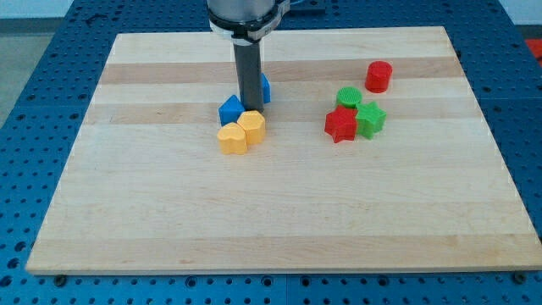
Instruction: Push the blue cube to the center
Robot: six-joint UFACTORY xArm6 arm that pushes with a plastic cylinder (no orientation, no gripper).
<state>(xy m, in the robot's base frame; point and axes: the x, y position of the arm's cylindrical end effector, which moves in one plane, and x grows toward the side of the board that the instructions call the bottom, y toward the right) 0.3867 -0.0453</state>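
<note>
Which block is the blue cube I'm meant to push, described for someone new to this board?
Start at the dark rod over the wooden board; my tip ends just behind two yellow blocks. The blue triangle sits at the tip's left, touching the yellows. The blue cube hides mostly behind the rod, showing at its right.

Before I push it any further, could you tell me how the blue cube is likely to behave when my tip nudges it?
The blue cube looks small, solid and flat-based, so it will probably slide on the smooth wooden board rather than roll or tip. My tip sits in front of it, off-centre, so it may rotate. It seems clear of the yellow blocks.
</note>
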